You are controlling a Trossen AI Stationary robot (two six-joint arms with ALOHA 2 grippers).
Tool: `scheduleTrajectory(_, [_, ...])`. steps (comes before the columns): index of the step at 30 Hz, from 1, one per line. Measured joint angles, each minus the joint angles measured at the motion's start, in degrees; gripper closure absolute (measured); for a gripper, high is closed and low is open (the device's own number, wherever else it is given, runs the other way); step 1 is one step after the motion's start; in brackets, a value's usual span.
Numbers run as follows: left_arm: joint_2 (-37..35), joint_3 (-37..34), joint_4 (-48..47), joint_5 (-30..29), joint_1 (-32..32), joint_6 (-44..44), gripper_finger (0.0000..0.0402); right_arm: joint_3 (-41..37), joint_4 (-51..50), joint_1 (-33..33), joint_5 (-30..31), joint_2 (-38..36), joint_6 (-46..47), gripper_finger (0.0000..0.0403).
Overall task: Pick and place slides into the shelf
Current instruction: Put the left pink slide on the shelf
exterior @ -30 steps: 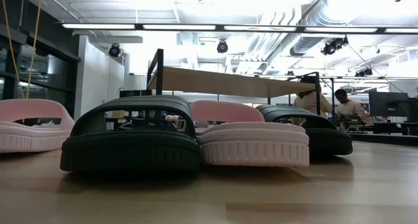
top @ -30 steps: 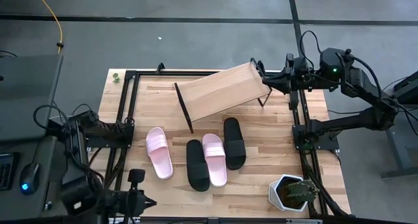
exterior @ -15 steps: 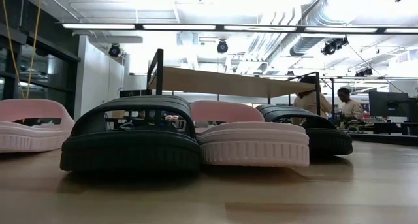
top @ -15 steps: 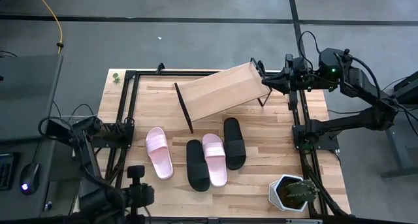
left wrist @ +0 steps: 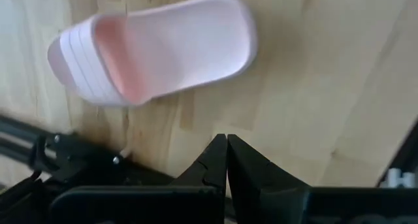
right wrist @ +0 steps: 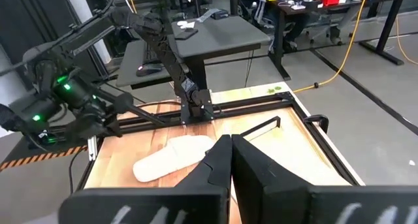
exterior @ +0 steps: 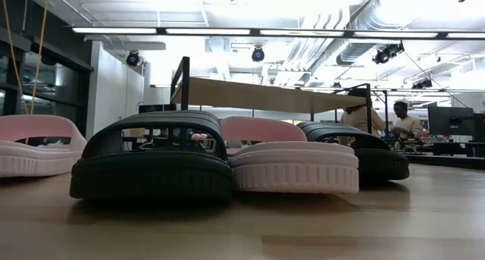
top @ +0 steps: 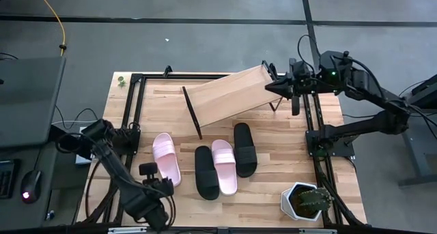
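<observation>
Four slides lie sole-down on the table in the high view: a pale pink one point(top: 166, 159), a black one point(top: 206, 172), a second pink one point(top: 224, 166) and a second black one point(top: 245, 149). The slanted light-wood shelf point(top: 229, 94) stands behind them on its black frame. My left gripper point(top: 149, 170) is shut and is raised over the table by the near end of the leftmost pink slide point(left wrist: 157, 48), pointing down. My right gripper point(top: 268, 87) is shut point(right wrist: 230, 142) at the shelf's right end. The low view shows the slides point(exterior: 151, 165) and shelf point(exterior: 265, 95), with no gripper in it.
A cactus in a white pot point(top: 304, 201) stands at the table's near right corner. Black frame rails point(top: 132, 125) point(top: 311, 125) run along the table's left and right sides. People point(exterior: 399, 123) work in the room behind the table.
My left arm has swung in from the table's left edge, carrying its gripper toward the far edge and down, close to the leftmost pink slide. My right gripper has moved a little toward the table's left, over the shelf's right end. The slides and shelf have stayed put.
</observation>
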Motion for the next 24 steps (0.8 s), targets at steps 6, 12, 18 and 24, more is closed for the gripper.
scheduleTrajectory(6, [0.0,-2.62,0.05,0.89,2.13,2.07,0.0399,0.0,0.06,0.0,0.0,0.62,-0.53,0.0402])
scheduleTrajectory(12, [0.0,-3.92,0.05,0.97,4.44,3.99,0.0399,0.0,0.08,-0.02,-0.01,0.89,-0.53,0.0402])
scheduleTrajectory(18, [0.0,-5.51,0.07,1.53,6.91,5.84,0.0398,0.0,0.06,-0.02,-0.04,0.91,-0.53,0.0402])
scheduleTrajectory(24, [0.0,-7.84,0.1,2.95,9.29,6.97,0.0384,0.0,0.06,-0.02,-0.05,0.91,-0.53,0.0402])
